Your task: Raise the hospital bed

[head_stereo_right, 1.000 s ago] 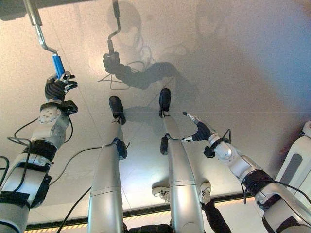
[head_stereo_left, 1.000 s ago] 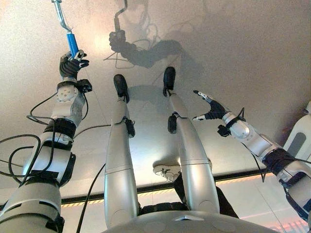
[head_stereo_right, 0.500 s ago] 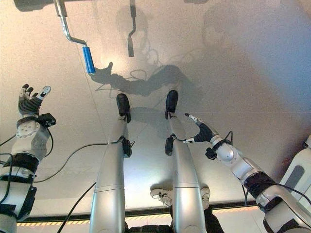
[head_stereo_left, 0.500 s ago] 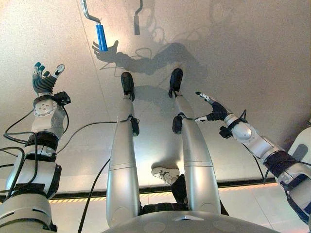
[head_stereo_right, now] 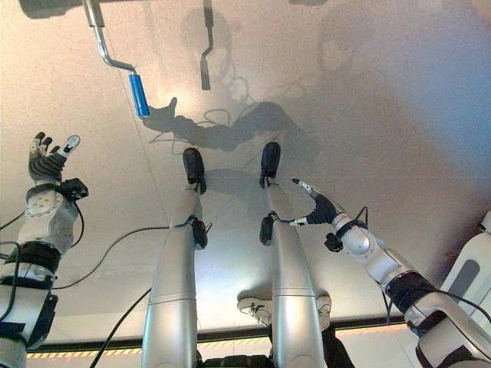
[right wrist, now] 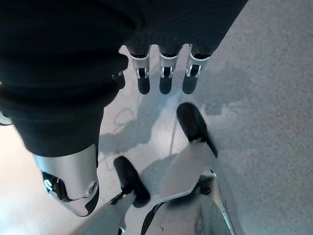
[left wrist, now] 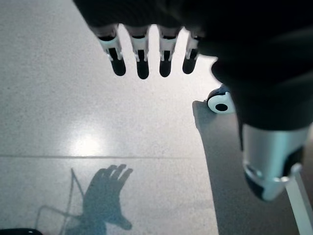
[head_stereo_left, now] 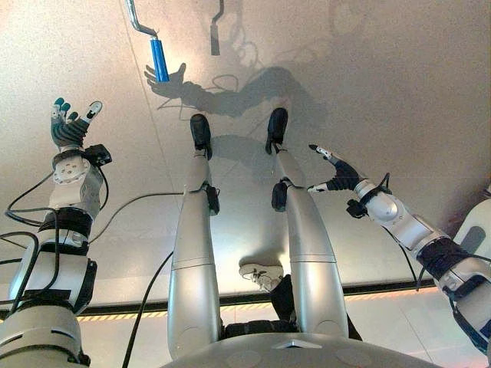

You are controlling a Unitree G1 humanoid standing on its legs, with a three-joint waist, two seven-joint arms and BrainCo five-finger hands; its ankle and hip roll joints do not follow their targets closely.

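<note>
Left hand (head_stereo_left: 70,130): fingers spread, empty, well short of the crank's blue grip (head_stereo_left: 159,60).
Right hand (head_stereo_left: 336,175): fingers straight, idle.
Risk: crank unturned, bed not raised.

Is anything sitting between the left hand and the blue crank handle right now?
Nothing visible. The left hand is open and apart from the blue crank handle, which hangs free on its metal crank arm. Between them lies bare floor.

Each silver-grey arm ends in a robot hand: the left robot hand (head_stereo_left: 70,132) and the right robot hand (head_stereo_left: 336,175) share silver fingers with dark tips, dark ribbed covers behind them.
</note>
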